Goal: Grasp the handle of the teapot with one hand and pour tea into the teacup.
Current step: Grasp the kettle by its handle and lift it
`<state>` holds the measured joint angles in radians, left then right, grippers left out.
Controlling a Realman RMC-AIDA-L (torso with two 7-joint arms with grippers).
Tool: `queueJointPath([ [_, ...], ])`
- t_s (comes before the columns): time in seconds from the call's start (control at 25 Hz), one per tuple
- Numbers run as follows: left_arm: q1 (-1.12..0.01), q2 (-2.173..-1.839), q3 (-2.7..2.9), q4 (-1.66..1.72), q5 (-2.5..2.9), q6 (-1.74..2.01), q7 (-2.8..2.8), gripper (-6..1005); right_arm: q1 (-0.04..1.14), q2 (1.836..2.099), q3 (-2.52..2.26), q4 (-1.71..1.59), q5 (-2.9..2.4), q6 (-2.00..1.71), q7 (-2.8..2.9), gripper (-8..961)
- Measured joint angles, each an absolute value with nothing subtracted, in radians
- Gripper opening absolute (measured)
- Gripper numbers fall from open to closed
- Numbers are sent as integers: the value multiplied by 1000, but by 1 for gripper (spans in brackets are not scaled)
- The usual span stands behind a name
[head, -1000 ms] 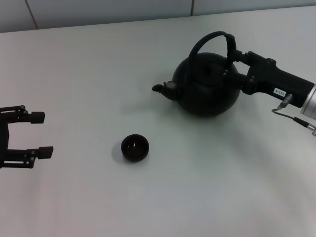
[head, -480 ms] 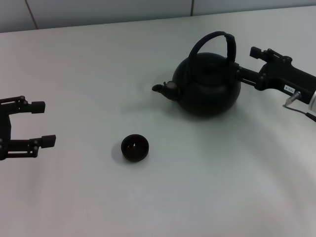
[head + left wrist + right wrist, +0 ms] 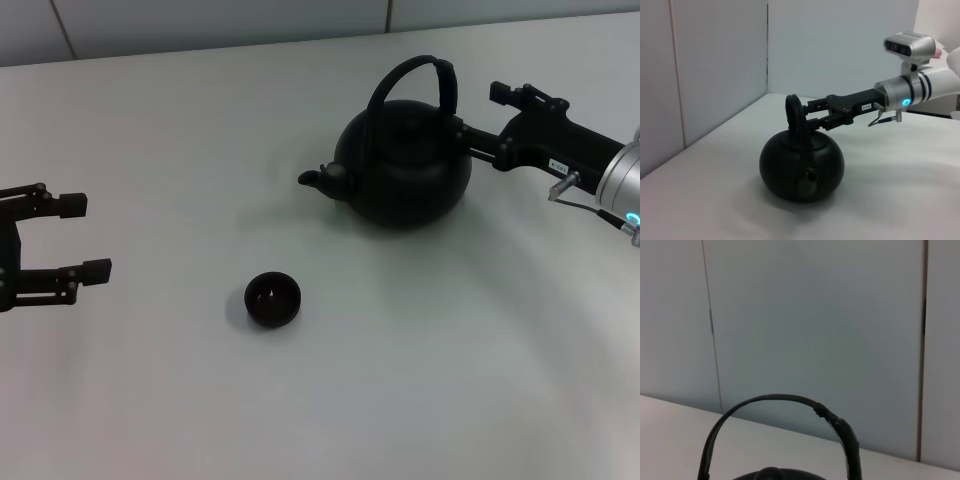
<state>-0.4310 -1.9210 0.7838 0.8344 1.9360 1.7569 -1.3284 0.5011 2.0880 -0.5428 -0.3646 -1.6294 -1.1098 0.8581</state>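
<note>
- Right hand (image 3: pixel 462 140) comes in from the right side of the head view and sits right up against the teapot's (image 3: pixel 405 175) far-right shoulder, close to where the handle (image 3: pixel 412 78) meets the body.
- From the left wrist view you can see that hand (image 3: pixel 807 114) reaching level toward the hoop, with two fingers (image 3: pixel 816 104) spread one above the other, ending right at the handle (image 3: pixel 796 117). Looks released, not clamped on anything, though I honestly can't tell whether the tips are touching the hoop or just beside it.
- Teapot is upright on the white bench (image 3: pixel 420 360), toward the back right, stubby spout pointing to the robot's left. In the left wrist view the spout faces that camera and the pot (image 3: pixel 801 167) sits flat.
- Handle stands tall and arched over the lid. The thicker black sleeve runs down the side nearest the right hand.
- Right wrist view mostly shows the wall, plus the handle's arch (image 3: pixel 785 412) at the bottom of the frame with the sleeve on one side and a bit of the lid knob under it. That arm's own fingers don't show there.
- Teacup (image 3: pixel 273 299) sits on the bench in front of the spout and a little left of it, well apart from the pot.
- Left hand (image 3: pixel 92 237) is parked at the left edge of the bench, fingers spread wide, holding nothing, well away from both cup and pot.
</note>
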Motion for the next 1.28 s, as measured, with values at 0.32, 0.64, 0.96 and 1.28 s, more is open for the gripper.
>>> queueJointPath([
  [0.32, -427, -1935, 768, 834, 1932, 1742, -1331, 816, 492, 2086, -547, -373, -1560, -1159, 820, 826],
  [0.64, -430, -1951, 757, 837, 1932, 1735, -1331, 816, 511, 2085, -547, -371, -1557, -1123, 771, 827],
  [0.96, -431, -1967, 757, 840, 1930, 1714, -1332, 818, 532, 2085, -546, -364, -1556, -1076, 725, 826],
  [1.28, -434, -1978, 749, 841, 1929, 1705, -1332, 818, 550, 2085, -562, -353, -1556, -1075, 719, 826],
])
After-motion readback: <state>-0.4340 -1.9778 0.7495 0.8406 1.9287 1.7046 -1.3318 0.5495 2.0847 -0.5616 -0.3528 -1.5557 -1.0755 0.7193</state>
